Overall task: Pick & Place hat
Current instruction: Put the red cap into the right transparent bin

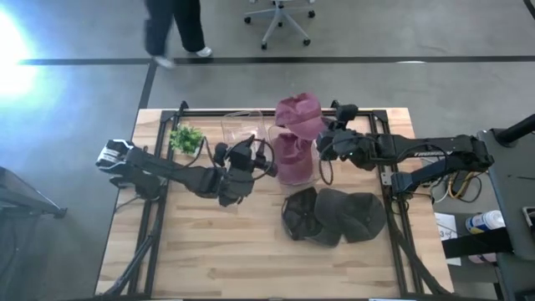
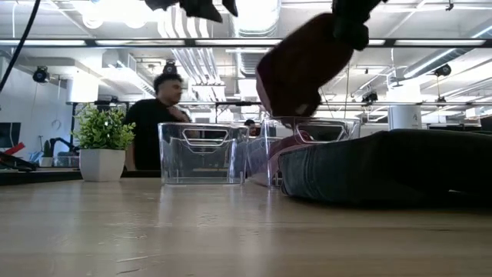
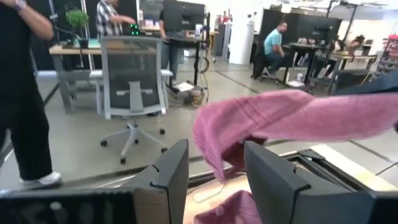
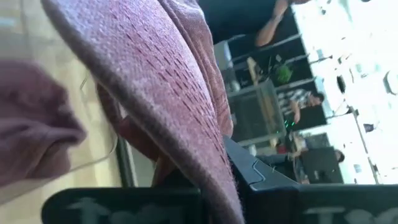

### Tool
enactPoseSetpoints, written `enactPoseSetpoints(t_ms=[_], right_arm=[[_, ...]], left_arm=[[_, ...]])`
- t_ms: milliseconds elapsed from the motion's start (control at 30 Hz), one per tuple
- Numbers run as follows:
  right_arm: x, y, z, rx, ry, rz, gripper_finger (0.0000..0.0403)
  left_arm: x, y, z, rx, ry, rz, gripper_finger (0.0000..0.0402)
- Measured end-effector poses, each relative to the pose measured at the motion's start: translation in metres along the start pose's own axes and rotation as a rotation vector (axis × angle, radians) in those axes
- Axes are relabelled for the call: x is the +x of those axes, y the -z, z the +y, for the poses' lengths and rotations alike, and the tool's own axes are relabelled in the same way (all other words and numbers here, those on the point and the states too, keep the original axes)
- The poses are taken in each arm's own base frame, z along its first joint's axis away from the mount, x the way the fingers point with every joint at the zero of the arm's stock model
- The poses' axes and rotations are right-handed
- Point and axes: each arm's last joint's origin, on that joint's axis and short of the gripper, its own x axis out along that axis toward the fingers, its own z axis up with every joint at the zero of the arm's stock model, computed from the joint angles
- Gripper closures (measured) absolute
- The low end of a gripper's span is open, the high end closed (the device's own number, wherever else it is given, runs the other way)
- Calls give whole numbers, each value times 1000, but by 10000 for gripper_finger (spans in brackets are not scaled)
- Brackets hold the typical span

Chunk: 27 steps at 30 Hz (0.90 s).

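A pink hat hangs lifted above the far middle of the table, held by my right gripper, which is shut on it. In the low view the pink hat floats above two clear bins. A second pink hat lies in the right clear bin. The left clear bin stands beside it. My left gripper hovers part open above the left bin's near part. In the left wrist view it points at the lifted hat without touching it. My right gripper pinches the pink hat by its edge between its two fingers. It comes in roughly level from the table's right side. The hat is lifted clear over the bins and spreads out away from the fingers toward the table's far side.
Several dark hats lie piled on the table's near right part. A small potted plant stands at the far left. A person walks beyond the far edge, near an office chair. Bare wood lies at the near left.
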Motion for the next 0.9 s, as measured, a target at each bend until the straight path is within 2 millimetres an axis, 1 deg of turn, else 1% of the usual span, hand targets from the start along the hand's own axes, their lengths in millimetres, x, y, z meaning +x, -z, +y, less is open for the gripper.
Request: enactPoseSetpoints(t_ms=[100,267,367,433,533,667,800,900], right_arm=[[6,6,16,-54,-20,27,390],[22,16,52,-228,-68,87,390],[30,19,70,-318,-91,104,390],[34,18,81,-384,-111,115,390],[38,14,95,-472,-135,116,390],[39,3,108,-536,-168,90,390],[33,-14,113,-541,-174,51,390],[30,-24,114,-478,-206,25,390]], left_arm=[[9,6,4,-11,35,53,252],[23,19,9,-120,178,265,252],[26,25,14,-167,161,337,252],[25,29,18,-167,134,367,252],[24,37,25,-158,99,447,252],[23,47,34,-157,49,517,252],[23,57,39,-147,38,544,252],[23,68,44,-155,27,574,252]])
